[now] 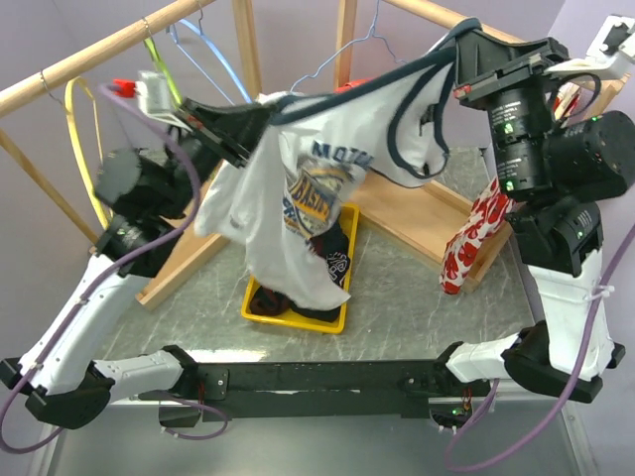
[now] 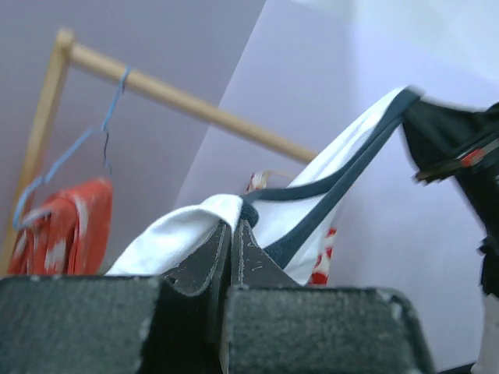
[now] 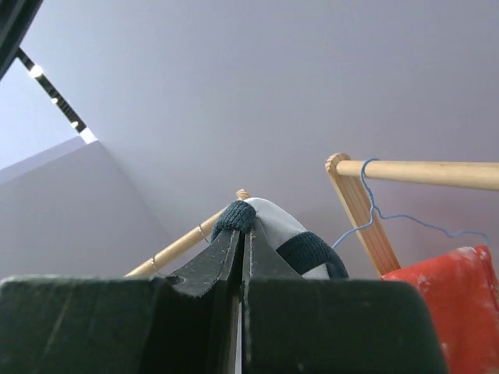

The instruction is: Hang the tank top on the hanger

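Wooden rack [image 1: 99, 55] across the back of the grey marbled surface [image 1: 417, 317] — lime-green hanger [image 1: 164, 67] and light-blue hanger [image 1: 224, 61] hooked on its upper-left rail. Red-and-white floral garment [image 1: 476, 238] hanging at right. Yellow tray [image 1: 298, 322] mid-surface — dark clothes [image 1: 268, 302] heaped inside.

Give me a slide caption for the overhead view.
The left hand and right hand hold the tank top aloft above the yellow tray.

The top camera is looking down from above and behind, taking in the whole desk [image 1: 397, 288]. Both wrist cameras are aiming upward, tight behind their own fingers [image 2: 204, 261], sharing the tank top [image 2: 343, 167] and wooden rail [image 2: 195, 109] with it.
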{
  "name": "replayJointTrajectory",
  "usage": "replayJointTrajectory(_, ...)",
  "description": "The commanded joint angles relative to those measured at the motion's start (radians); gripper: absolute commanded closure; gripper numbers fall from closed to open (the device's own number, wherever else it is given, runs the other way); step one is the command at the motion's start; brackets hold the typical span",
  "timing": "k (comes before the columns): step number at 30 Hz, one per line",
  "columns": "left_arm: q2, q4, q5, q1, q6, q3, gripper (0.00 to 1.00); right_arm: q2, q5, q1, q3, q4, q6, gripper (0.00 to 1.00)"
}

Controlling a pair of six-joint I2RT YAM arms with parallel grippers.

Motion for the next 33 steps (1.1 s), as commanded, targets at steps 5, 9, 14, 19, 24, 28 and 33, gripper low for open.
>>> replayJointTrajectory(5, -0.125, -0.08, -0.068, -0.006, -0.096, -0.362, 0.95, -0.055, -0.085, 0.006, -0.199, -0.015, 0.047, 1.0)
replayJointTrajectory(9, -0.26, -0.238, -0.235, -0.006, -0.133, -0.544, 0.69, -0.08, -0.061, 0.095, -0.586, 0.052, 0.152, 1.0)
replayJointTrajectory(14, -0.406, -0.313, -0.371, -0.006, -0.175, -0.71, 0.52, 0.038, -0.075, 0.222, -0.891, 0.187, 0.279, 1.0)
replayJointTrajectory(19, -0.457, -0.355, -0.407, -0.006, -0.175, -0.775, 0.46, 0.265, -0.181, 0.227, -0.85, 0.151, 0.307, 0.85)
replayJointTrajectory(24, -0.382, -0.352, -0.399, -0.006, -0.155, -0.776, 0.44, 0.218, -0.124, 0.224, -0.883, 0.115, 0.269, 0.39)
replayJointTrajectory(28, -0.279, -0.289, -0.387, -0.005, -0.153, -0.78, 0.43, 0.115, -0.061, 0.211, -0.972, 0.079, 0.276, 0.27)
replayJointTrajectory(33, -0.112, -0.231, -0.346, -0.005, -0.153, -0.752, 0.4, -0.02, 0.032, 0.208, -1.07, 0.016, 0.284, 0.21)
